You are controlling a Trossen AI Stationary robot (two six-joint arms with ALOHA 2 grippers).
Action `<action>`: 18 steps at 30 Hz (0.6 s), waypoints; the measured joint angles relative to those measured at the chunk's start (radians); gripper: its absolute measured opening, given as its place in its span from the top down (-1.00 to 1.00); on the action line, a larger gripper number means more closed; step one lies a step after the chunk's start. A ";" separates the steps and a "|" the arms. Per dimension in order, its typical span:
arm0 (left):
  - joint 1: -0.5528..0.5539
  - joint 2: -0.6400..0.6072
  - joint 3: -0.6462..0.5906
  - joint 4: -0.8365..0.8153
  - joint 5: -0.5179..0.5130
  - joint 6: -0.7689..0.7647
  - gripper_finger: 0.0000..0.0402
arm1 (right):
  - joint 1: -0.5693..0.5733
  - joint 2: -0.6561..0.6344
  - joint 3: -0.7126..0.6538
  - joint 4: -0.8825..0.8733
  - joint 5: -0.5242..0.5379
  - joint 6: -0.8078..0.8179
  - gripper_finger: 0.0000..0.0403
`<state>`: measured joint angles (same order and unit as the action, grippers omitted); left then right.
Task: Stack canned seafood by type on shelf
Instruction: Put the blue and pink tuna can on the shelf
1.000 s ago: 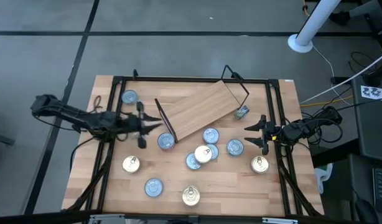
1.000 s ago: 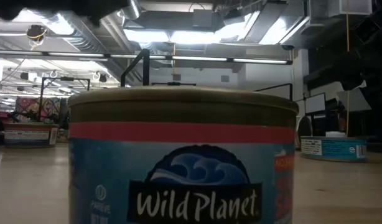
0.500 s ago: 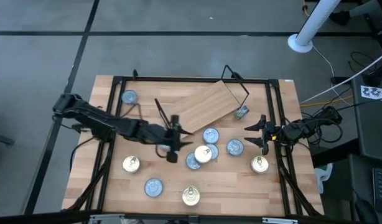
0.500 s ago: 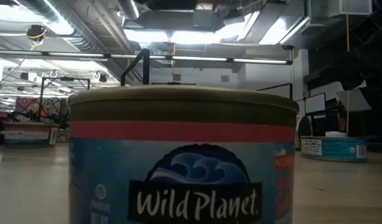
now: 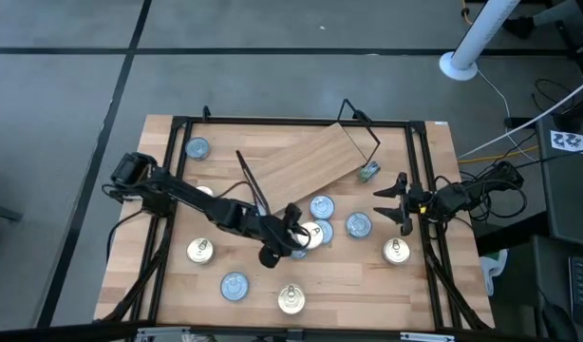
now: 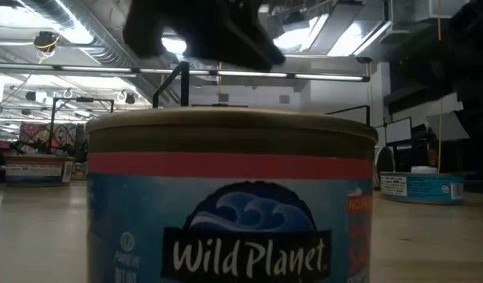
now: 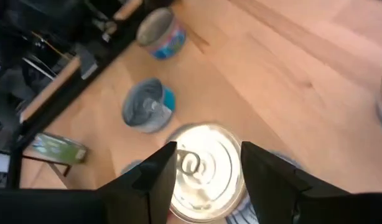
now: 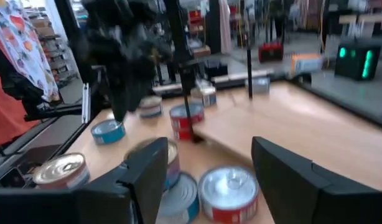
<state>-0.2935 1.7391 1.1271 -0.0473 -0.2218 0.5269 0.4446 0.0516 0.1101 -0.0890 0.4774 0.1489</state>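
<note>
The desk is a wooden top crossed by a black frame. The shelf lies askew toward the desk's far edge, one end swung toward the middle, its wire legs showing at both ends.

The left arm reaches diagonally from the left edge to the middle of the desk, and the left gripper hangs over the cluster of tins there. Its fingers stand apart, one on each side of a gold pull-ring tin that sits on top of blue-labelled tins; whether the pads touch the tin cannot be told.

The right gripper waits at the right edge, its fingers spread and holding nothing.

Blue-labelled tins lie grouped at mid-desk, one more near the far left corner and another toward the near edge. Gold tins rest near the left, near the near edge, and by the right edge.
</note>
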 joint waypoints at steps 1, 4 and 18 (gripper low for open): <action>0.000 0.012 0.000 0.000 -0.001 0.000 0.16 | 0.000 0.017 0.000 0.034 0.000 -0.030 -0.15; 0.000 0.040 0.000 0.001 -0.003 0.008 0.19 | 0.000 0.088 0.000 0.140 0.000 -0.117 -0.15; -0.003 0.071 -0.005 -0.044 -0.018 0.032 0.26 | 0.000 0.664 0.082 0.533 0.012 -0.419 -0.15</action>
<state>-0.2966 1.8105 1.1219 -0.0914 -0.2394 0.5588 0.4446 0.7158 0.1921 0.4442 0.4896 -0.2703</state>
